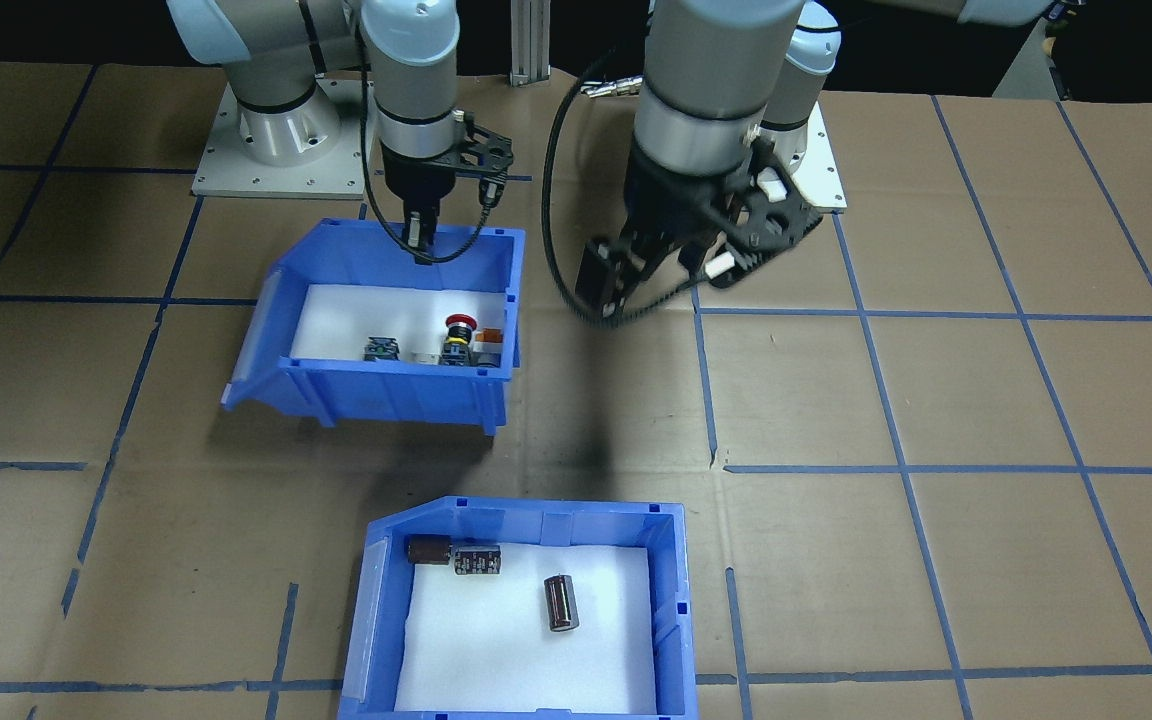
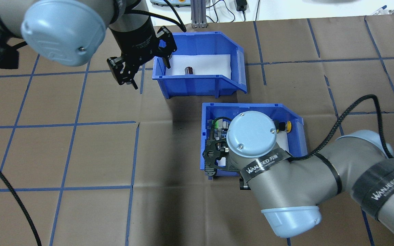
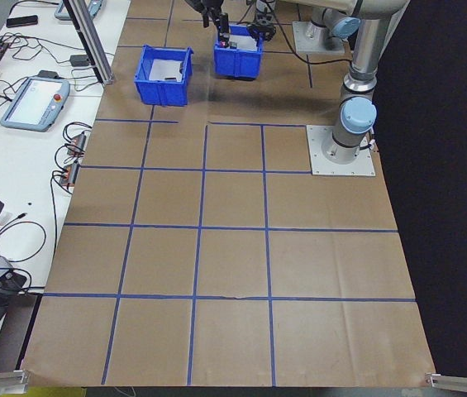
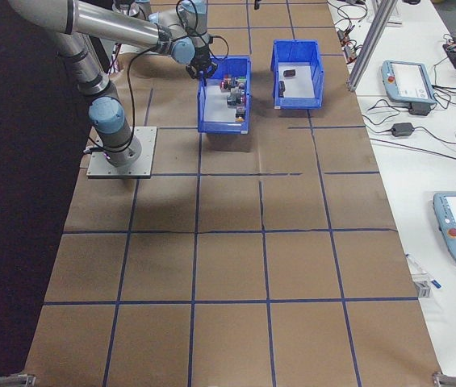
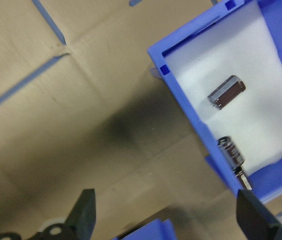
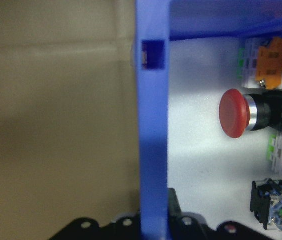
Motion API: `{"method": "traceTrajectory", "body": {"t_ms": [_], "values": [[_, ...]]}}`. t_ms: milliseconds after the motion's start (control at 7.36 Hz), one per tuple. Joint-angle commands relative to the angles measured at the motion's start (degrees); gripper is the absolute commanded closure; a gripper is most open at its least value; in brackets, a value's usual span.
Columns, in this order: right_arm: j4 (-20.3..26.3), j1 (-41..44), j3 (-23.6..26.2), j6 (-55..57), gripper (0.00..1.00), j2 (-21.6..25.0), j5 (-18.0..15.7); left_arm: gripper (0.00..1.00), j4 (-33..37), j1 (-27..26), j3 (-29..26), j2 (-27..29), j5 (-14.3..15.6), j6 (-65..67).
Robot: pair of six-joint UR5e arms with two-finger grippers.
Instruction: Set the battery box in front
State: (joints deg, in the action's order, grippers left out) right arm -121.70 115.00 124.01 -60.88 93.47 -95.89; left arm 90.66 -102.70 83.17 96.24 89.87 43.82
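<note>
Front view: the battery box [image 1: 521, 610] sits at the near edge of the table [image 1: 936, 420], three cylinders [image 1: 560, 603] on its white foam. The switch bin [image 1: 391, 330] is farther back, towards the robot. The right gripper [image 1: 422, 240] is closed on that bin's back wall. The left gripper [image 1: 656, 275] hangs spread and empty over bare table.

Overhead: the battery box [image 2: 197, 78] lies farthest from the robot, the left gripper [image 2: 142, 73] just beside it. The right arm [image 2: 286, 171] covers much of the switch bin [image 2: 251, 136].

Left wrist view: open fingers [image 5: 83, 212] above the table, with the battery box [image 5: 240, 100] at upper right.

Right wrist view: the bin wall [image 6: 153, 125] runs between the jaws, a red button [image 6: 235, 114] inside.
</note>
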Motion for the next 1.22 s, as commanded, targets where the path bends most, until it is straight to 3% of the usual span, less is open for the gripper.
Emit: {"method": "traceTrajectory", "body": {"t_ms": [0, 272, 408, 544, 680, 1087], "values": [[-0.4, 4.6, -3.9, 4.4, 0.94, -5.3, -0.1, 0.01, 0.4, 4.9, 11.0, -10.7, 0.0, -18.8], [-0.4, 7.9, -6.8, 5.5, 0.93, -8.8, -0.1, 0.01, -1.0, 9.7, 17.4, -16.1, 0.0, -39.5], [-0.4, 7.9, -6.9, 4.6, 0.84, -10.0, -0.1, 0.01, -1.0, 9.9, 17.8, -17.8, 0.1, -42.5], [-0.5, 7.9, -6.9, 4.5, 0.31, -10.3, 0.3, 0.01, -0.6, 10.0, 17.8, -18.9, 0.7, -43.6], [-0.3, 7.8, -6.8, 4.6, 0.0, -10.2, 0.0, 0.0, 0.0, 9.9, 17.8, -19.9, 3.4, -43.6], [0.5, 5.9, -7.0, 4.5, 0.0, -6.6, -0.1, 0.0, -0.8, 10.0, 17.7, -19.0, 3.7, -43.6]]}}
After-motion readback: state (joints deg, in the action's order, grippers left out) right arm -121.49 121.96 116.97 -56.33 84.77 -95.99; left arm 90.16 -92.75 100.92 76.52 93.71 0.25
